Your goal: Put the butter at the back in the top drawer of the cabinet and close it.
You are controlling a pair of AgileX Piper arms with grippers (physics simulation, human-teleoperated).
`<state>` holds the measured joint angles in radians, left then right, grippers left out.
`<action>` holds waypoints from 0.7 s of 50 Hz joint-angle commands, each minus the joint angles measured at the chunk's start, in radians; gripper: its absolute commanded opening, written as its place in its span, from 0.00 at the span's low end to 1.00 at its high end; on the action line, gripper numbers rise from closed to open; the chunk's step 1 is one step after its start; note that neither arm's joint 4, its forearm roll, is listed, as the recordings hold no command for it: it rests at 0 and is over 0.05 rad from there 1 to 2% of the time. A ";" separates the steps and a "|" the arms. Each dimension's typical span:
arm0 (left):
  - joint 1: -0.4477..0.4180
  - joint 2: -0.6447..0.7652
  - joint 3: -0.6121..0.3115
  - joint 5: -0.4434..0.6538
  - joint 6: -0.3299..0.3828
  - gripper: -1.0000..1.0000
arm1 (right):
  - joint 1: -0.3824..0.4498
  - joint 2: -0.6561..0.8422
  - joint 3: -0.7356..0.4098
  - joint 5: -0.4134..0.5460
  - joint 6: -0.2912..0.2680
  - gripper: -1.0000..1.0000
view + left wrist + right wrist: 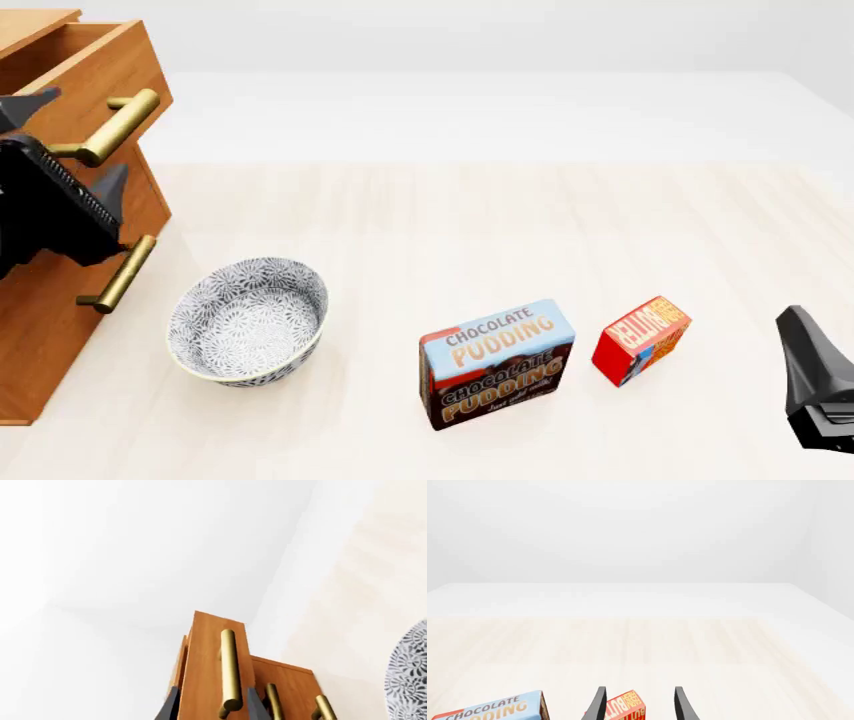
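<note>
The butter [641,338] is sitting on the desk [467,220], just beside the Chocolate Pudding box [498,362] on that box's right, well apart from the cabinet [54,250] at the far left. Nothing is holding it, so the carrying step is not yet done.

The right hand [637,702] is hovering near the butter with its fingers spread, and the right wrist view is showing the red box lying between them, low in the gap; whether the fingers are touching it I cannot tell. In the front view this hand is showing only as a dark shape at the right edge, a little apart from the box.

The top drawer [94,70] is standing pulled out, so the opening looks done. The left hand [212,705] is straddling its brass handle [229,670] with fingers spread on either side, not pinching it. A patterned bowl [248,320] is resting near the cabinet's foot.

Still left, as I judge it: grasping the butter, carrying it across, dropping it in, and pushing the drawer shut.
</note>
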<state>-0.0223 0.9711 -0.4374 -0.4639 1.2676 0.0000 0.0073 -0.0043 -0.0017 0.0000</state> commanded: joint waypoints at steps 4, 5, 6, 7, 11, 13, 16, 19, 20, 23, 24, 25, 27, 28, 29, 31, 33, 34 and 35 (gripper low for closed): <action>0.002 -0.262 -0.088 0.253 -0.032 1.00 | 0.000 0.000 0.000 0.000 0.000 1.00; 0.006 -0.271 -0.100 0.269 -0.036 1.00 | 0.000 0.000 0.000 0.000 0.000 1.00; 0.008 -0.278 -0.110 0.281 -0.038 1.00 | 0.000 0.000 0.000 0.000 0.000 1.00; 0.010 -0.284 -0.117 0.288 -0.038 1.00 | 0.000 0.000 0.000 0.000 0.000 1.00; 0.014 -0.307 -0.126 0.312 -0.039 1.00 | 0.000 0.000 0.000 0.000 0.000 1.00; 0.014 -0.323 -0.129 0.326 -0.041 1.00 | 0.000 0.000 0.000 0.000 0.000 1.00; 0.012 -0.344 -0.143 0.355 -0.051 1.00 | 0.000 0.000 0.000 0.000 0.000 1.00; 0.012 -0.363 -0.162 0.390 -0.068 1.00 | 0.000 0.000 0.000 0.000 0.000 1.00; 0.013 -0.368 -0.174 0.410 -0.081 1.00 | 0.000 0.000 0.000 0.000 0.000 1.00; 0.017 -0.383 -0.200 0.449 -0.101 1.00 | 0.000 0.000 0.000 0.000 0.000 1.00; 0.018 -0.385 -0.229 0.486 -0.130 1.00 | 0.000 0.000 0.000 0.000 0.000 1.00; 0.017 -0.383 -0.250 0.514 -0.150 1.00 | 0.000 0.000 0.000 0.000 0.000 1.00; 0.018 -0.380 -0.300 0.578 -0.199 1.00 | 0.000 0.000 0.000 0.000 0.000 1.00; 0.017 -0.375 -0.320 0.605 -0.219 1.00 | 0.000 0.000 0.000 0.000 0.000 1.00; 0.019 -0.375 -0.334 0.625 -0.235 1.00 | 0.000 0.000 0.000 0.000 0.000 1.00; 0.020 -0.386 -0.328 0.621 -0.230 1.00 | 0.000 0.000 0.000 0.000 0.000 1.00; 0.016 -0.382 -0.332 0.628 -0.240 1.00 | 0.000 0.000 0.000 0.000 0.000 1.00; 0.012 -0.369 -0.357 0.654 -0.270 1.00 | 0.000 0.000 0.000 0.000 0.000 1.00; 0.013 -0.363 -0.377 0.678 -0.294 1.00 | 0.000 0.000 0.000 0.000 0.000 1.00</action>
<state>-0.0073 0.6136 -0.7066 0.0659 1.0885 0.0000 0.0073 -0.0043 -0.0017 0.0000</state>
